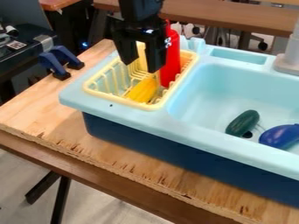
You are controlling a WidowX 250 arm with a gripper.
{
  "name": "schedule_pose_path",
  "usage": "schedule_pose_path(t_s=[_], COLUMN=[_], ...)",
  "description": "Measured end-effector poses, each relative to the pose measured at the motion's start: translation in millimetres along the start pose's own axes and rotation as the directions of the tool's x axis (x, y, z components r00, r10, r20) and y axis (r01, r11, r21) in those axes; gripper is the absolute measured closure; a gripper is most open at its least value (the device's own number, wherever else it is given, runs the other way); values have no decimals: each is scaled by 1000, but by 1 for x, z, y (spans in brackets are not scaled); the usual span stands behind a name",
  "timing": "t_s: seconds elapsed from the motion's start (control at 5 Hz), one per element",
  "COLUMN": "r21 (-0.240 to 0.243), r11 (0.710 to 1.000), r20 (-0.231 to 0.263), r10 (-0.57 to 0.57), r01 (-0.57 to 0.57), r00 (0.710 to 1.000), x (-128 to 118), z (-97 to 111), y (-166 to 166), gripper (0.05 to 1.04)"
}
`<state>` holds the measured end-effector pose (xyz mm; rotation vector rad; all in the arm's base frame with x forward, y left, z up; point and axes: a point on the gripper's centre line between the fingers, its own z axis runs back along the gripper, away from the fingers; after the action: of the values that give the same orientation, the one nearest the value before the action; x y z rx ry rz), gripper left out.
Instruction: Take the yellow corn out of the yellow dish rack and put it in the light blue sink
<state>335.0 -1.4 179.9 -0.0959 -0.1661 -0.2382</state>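
The black arm came down into the scene from the far edge, left of the middle, and its lower part hung almost upright. Its gripper pointed downward over the pale yellow dish rack, at the left end of the light blue toy sink. The jaws stood spread, one to the left and the other to the right, with the tip of the right one looking slightly nearer and lower. Nothing was pinched in them; part of the rack showed through the gap.

Below the gripper, a long yellow toy lay in the near part of the rack, slanting from near left to far right. The red bottle stood upright in the rack, just right of the right jaw; whether the two touched could not be told.

To the right, a dark green toy vegetable lay in the basin beside the drain, with a blue toy eggplant farther right. The grey faucet rose at the far right. The sink rested on a wooden board, and two blue clamps were at the board's far left.
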Motion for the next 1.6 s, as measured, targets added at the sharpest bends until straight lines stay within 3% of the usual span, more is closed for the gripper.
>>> schedule_pose_path(t_s=[0.4, 0.6, 1.2, 1.6], r21=[-8, 19, 64, 73], r11=[999, 999, 997, 996], r20=[-4, -19, -119, -127], r10=[39, 44, 54, 55], r01=[-39, -44, -47, -46], r00=[999, 999, 991, 990], x=[10, 13, 12, 14], z=[-12, -18, -43, -52], y=[23, 31, 43, 42], gripper=[81, 81, 81, 81])
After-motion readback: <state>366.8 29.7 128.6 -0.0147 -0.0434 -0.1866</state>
